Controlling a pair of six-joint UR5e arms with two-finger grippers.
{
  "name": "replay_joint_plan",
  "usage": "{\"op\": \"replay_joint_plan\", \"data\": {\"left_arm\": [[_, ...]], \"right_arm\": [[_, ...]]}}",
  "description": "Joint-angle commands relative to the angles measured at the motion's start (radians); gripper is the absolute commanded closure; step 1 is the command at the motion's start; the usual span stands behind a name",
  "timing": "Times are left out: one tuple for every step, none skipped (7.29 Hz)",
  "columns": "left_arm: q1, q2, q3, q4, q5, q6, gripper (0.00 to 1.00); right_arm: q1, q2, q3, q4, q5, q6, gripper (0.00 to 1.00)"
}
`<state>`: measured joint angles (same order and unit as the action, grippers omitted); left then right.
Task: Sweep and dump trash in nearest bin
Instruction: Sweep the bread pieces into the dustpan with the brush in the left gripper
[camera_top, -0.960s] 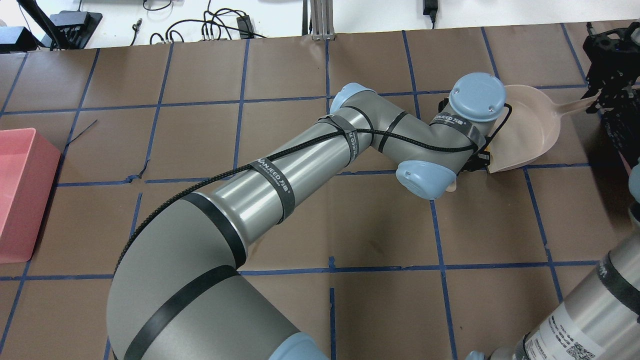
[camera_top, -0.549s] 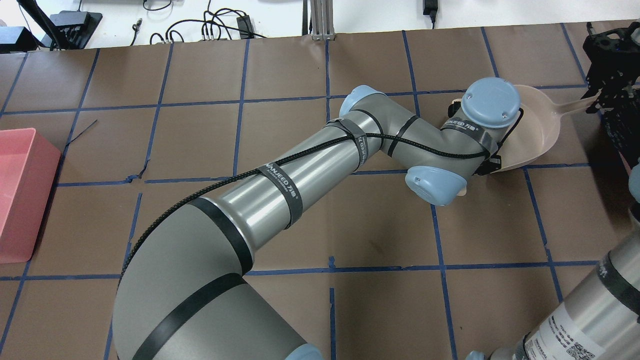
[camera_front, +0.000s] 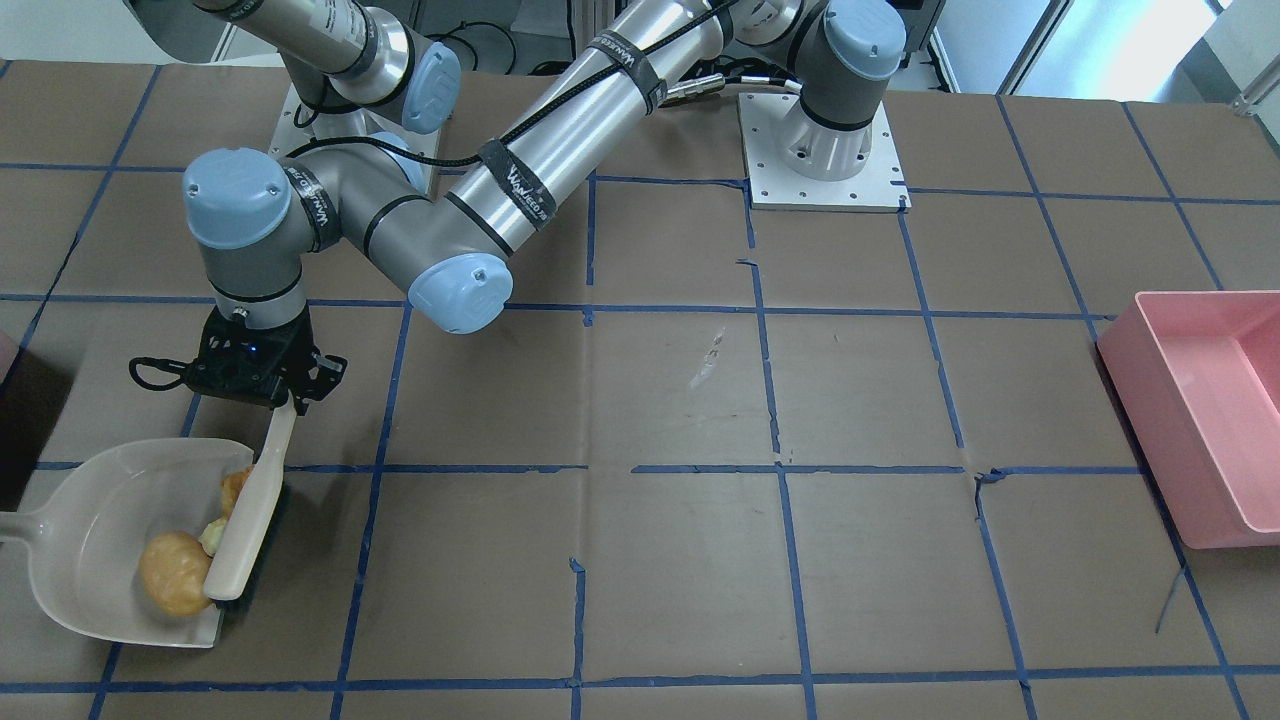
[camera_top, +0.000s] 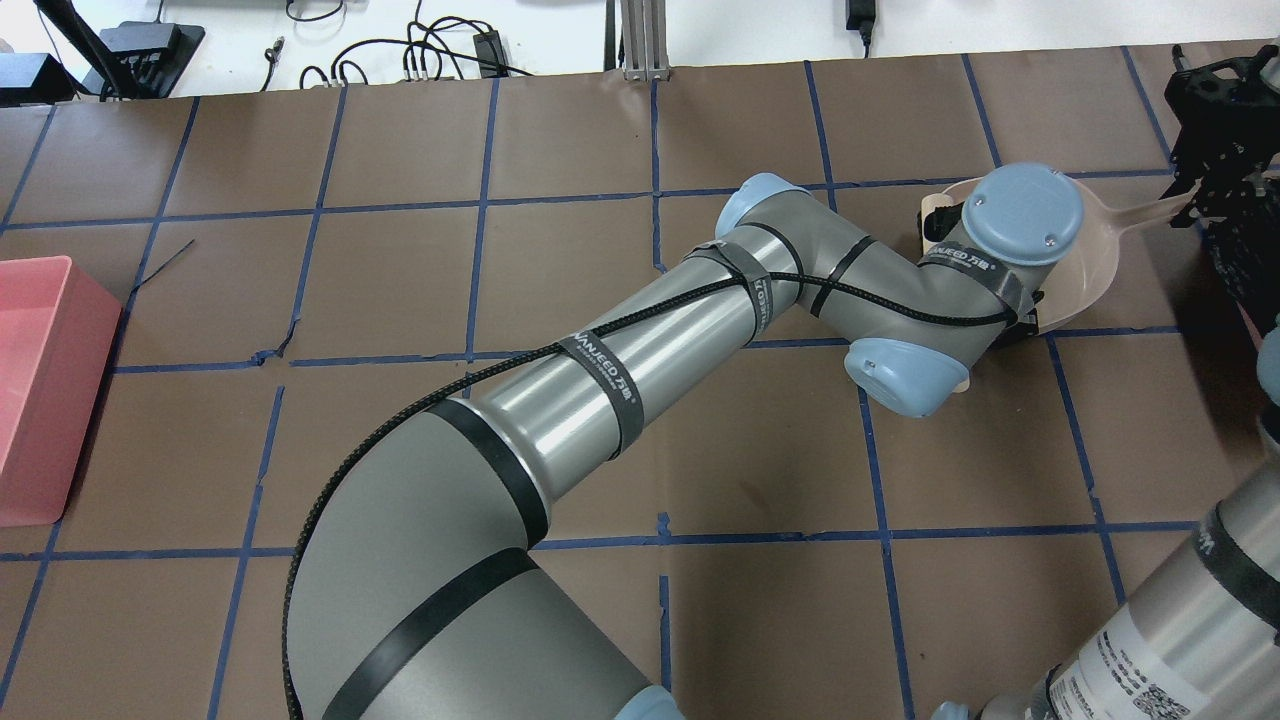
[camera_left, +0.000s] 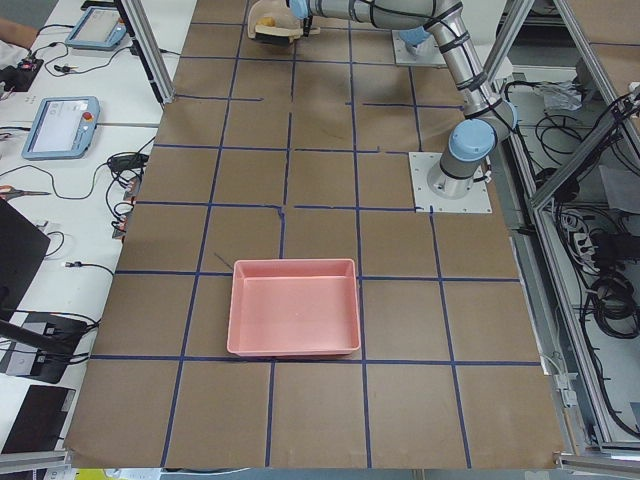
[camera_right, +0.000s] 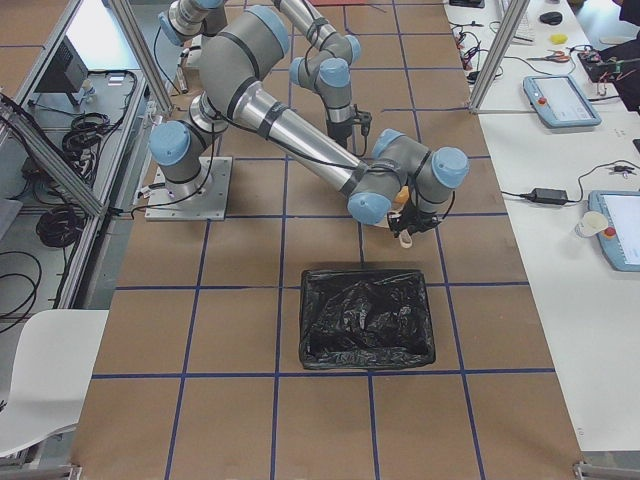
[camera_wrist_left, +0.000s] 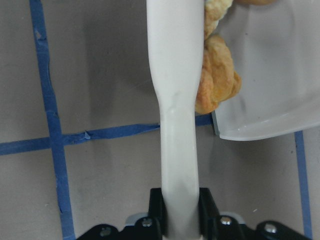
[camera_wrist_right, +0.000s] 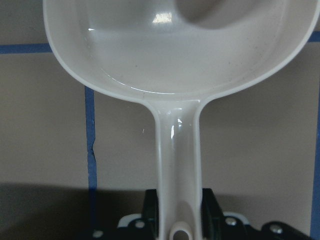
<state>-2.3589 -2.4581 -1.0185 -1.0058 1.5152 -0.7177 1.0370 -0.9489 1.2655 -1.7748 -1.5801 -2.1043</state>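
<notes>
We are looking along the pale dustpan (camera_wrist_right: 170, 60), whose handle (camera_wrist_right: 177, 165) the right gripper (camera_wrist_right: 177, 212) is clamping from both sides at the bottom edge. The pan is reaching out over the brown table (camera_wrist_right: 260, 150) (blue tape lines (camera_wrist_right: 90, 130) are crossing beneath it).

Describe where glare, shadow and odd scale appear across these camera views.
Right wrist view: bright glare spots on the dustpan, a dark shadow band over the table at the bottom. Left wrist view: the brush is so near that it looks huge, the bread beside it sharp. Overhead view: a white streak of glare along the left arm.
</notes>
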Motion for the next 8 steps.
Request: {"op": "replay_joint_plan", "data": {"left_arm": [[-0.016,-0.015,0.008,0.041,-0.004,-0.101,0.99],[-0.017,-0.019,0.011,0.044,-0.007,-0.098,0.99],[-0.017,-0.019,0.011,0.044,-0.007,-0.08,0.99],[-0.022,-0.019,0.012,0.046,-0.009,-0.075,0.99],[-0.035,-0.019,0.012,0.047,-0.009,-0.075,0.99],[-0.046,-0.019,0.012,0.059,-0.009,-0.078,0.99],[-0.052,-0.018,0.014,0.061,-0.007,-0.081,0.99],[-0.052,-0.019,0.024,0.062,-0.007,-0.086,0.99]], "right_arm": [[0.0,0.001,0.0,-0.002,0.0,0.0,1.0],[0.0,-0.001,0.0,0.0,0.002,0.001,1.0],[0.0,0.002,0.0,0.0,0.002,0.0,1.0],[0.0,0.002,0.0,0.0,0.002,0.0,1.0],[0.0,0.002,0.0,0.0,0.002,0.0,1.0],[0.0,0.002,0.0,0.0,0.002,0.0,1.0],[0.0,0.002,0.002,0.0,0.002,0.0,1.0],[0.0,0.002,0.002,0.0,0.002,0.0,1.0]]}}
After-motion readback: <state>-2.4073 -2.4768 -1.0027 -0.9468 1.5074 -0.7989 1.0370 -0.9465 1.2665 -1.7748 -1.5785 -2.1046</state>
